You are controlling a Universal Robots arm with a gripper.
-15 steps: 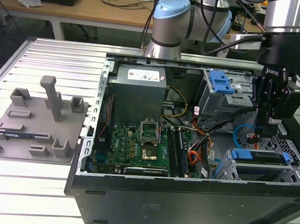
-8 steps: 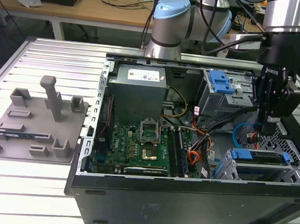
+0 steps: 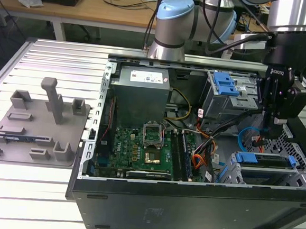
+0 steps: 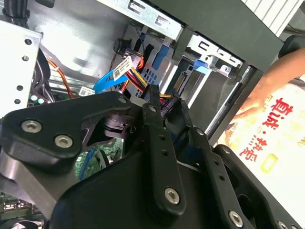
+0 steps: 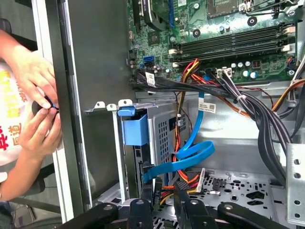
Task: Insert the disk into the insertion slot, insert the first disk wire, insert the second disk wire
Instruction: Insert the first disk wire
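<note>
While the Power Plug Hangs at the Drive's Back

As I hang low behind the grey sheet-metal drive cage with its perforated wall [image 5: 162, 129], my jaws [image 5: 164, 187] look closed on the black-plugged end of the thin orange-red wires [image 5: 189, 179]. Just ahead of my jaws, the flat silver hard drive in its bright blue plastic carrier [image 3: 266, 160] already sits in that cage. Looping close beside my jaws, the thin light-blue cable [image 5: 193, 152] could snag on them. I judge that a tilted plug might jam or slip from my grip.
</note>
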